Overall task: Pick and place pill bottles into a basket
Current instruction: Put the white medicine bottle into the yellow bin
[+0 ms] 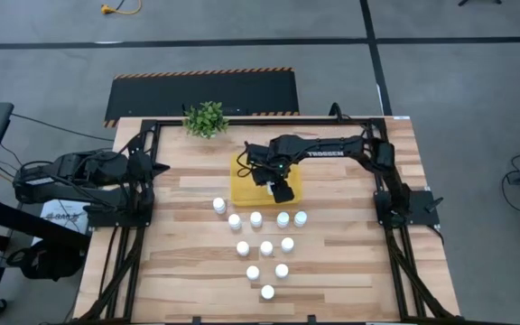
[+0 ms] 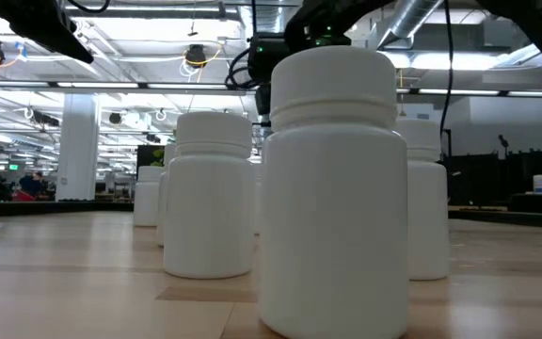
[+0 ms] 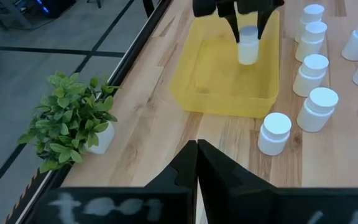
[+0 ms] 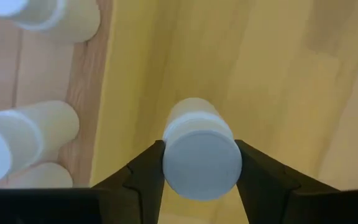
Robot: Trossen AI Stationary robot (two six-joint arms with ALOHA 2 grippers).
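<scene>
Yellow tray (image 1: 242, 191) is sitting mid-table from overhead, and the right gripper (image 1: 281, 190) is hanging over it, while eleven loose pill bottles (image 1: 256, 218) are standing on the wood just in front. At table level, one bottle (image 2: 332, 188) is filling the foreground. From the left wrist, the left gripper (image 3: 196, 149) is sitting pinched shut beside the plant (image 3: 70, 118). From the right wrist, the fingers (image 4: 145, 174) are clamping a held bottle (image 4: 201, 152) by its cap above the tray floor.
</scene>
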